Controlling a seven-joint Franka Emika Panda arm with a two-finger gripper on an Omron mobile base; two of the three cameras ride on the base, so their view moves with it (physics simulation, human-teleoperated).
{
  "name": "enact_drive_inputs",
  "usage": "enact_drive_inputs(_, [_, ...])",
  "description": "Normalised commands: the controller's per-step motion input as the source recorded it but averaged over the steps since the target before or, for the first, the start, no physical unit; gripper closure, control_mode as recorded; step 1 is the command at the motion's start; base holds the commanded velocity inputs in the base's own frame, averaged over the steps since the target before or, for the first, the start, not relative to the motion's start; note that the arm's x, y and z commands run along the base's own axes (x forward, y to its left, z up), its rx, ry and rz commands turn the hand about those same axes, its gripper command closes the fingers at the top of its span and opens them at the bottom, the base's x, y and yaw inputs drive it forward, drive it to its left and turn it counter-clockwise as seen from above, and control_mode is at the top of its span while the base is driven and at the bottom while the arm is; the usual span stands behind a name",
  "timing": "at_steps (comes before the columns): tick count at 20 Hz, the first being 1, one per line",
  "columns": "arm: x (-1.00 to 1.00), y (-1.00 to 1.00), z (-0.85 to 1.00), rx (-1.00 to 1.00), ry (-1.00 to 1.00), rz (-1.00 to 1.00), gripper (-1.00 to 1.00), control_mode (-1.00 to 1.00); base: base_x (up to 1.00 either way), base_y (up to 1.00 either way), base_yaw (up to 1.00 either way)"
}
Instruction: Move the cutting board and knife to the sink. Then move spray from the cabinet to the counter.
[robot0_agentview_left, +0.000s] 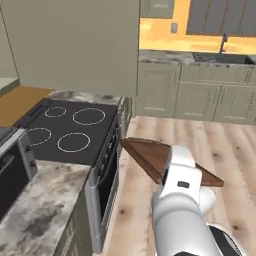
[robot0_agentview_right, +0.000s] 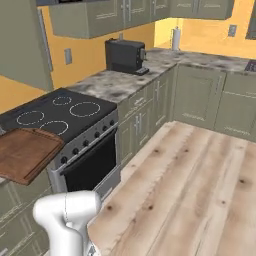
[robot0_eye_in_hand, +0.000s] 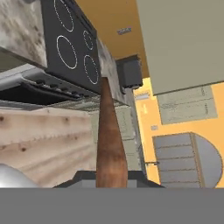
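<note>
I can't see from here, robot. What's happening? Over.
Gripper shut on cutting board. Board held above floor, beside stove.

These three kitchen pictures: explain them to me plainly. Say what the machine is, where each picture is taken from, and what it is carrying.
All three are computer-rendered. The machine is a white robot arm on a driving base. Two cameras ride behind it, left and right, looking forward over it. The third sits on its hand, so that picture is tilted. The tool is shut on a wooden cutting board, held in the air above the wood floor beside the stove. In the hand view the board runs edge-on up the middle. A dark coffee maker stands on the counter.
</note>
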Motion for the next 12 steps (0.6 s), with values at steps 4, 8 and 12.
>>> enact_drive_inputs(4, [0.00,0.00,0.00,0.00,0.00,0.00,1.00,1.00,0.03,-0.12,-0.65])
enact_drive_inputs(8, [0.00,0.00,0.00,0.00,0.00,0.00,1.00,1.00,0.09,-0.41,-0.44])
enact_drive_inputs(12, [0.00,0.00,0.00,0.00,0.00,0.00,1.00,1.00,0.23,-0.60,-0.20])
